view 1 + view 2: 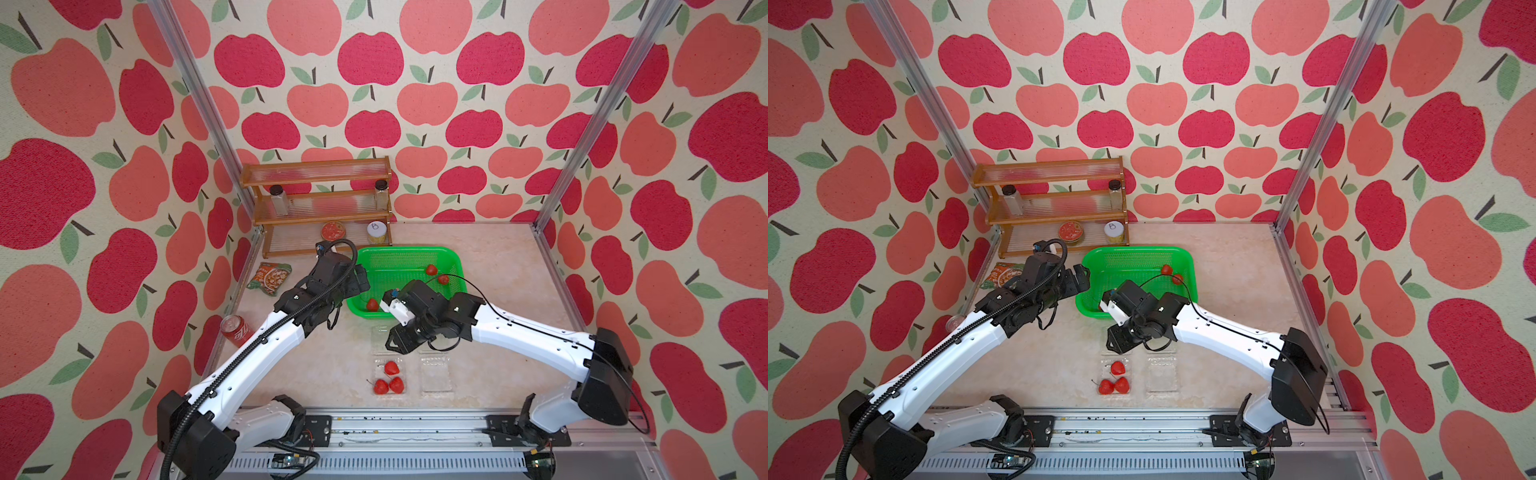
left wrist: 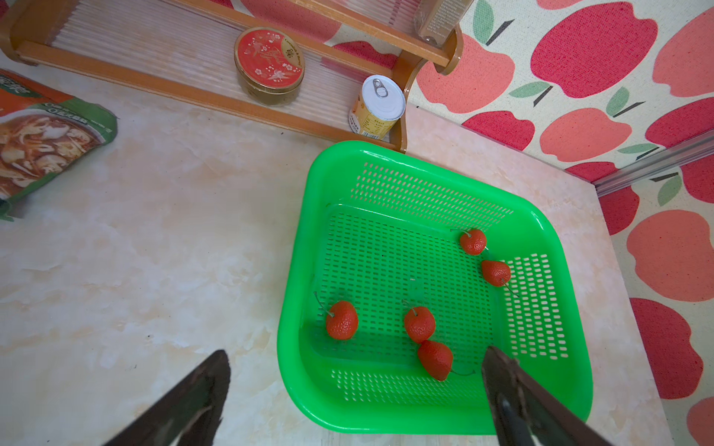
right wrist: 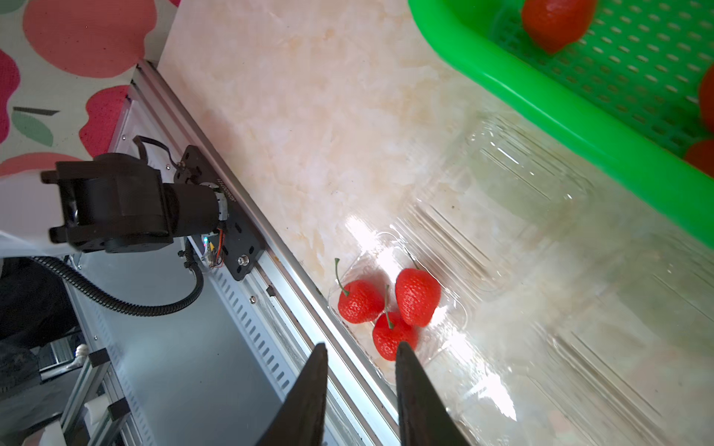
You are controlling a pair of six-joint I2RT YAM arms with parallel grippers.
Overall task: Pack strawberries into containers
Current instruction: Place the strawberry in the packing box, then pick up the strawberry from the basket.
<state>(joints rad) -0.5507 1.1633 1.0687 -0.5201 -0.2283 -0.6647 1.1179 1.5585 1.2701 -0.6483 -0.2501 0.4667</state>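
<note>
The left claw [image 2: 355, 351], wide apart, hangs over the basket's [image 2: 425, 193] near edge, above five strawberries [image 2: 342, 319] in the basket. The right claw [image 3: 362, 345], slightly apart and gripping nothing, hangs over the left container's [image 3: 450, 314] lid. Three strawberries [image 3: 417, 295] lie in its tray just past the tips. The second container [image 1: 435, 376] lies beside it.

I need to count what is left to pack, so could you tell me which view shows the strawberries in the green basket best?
The left wrist view: all five strawberries lie unobstructed in the green basket. In both top views the right arm hides some; the right wrist view catches only cropped parts at its edge.
</note>
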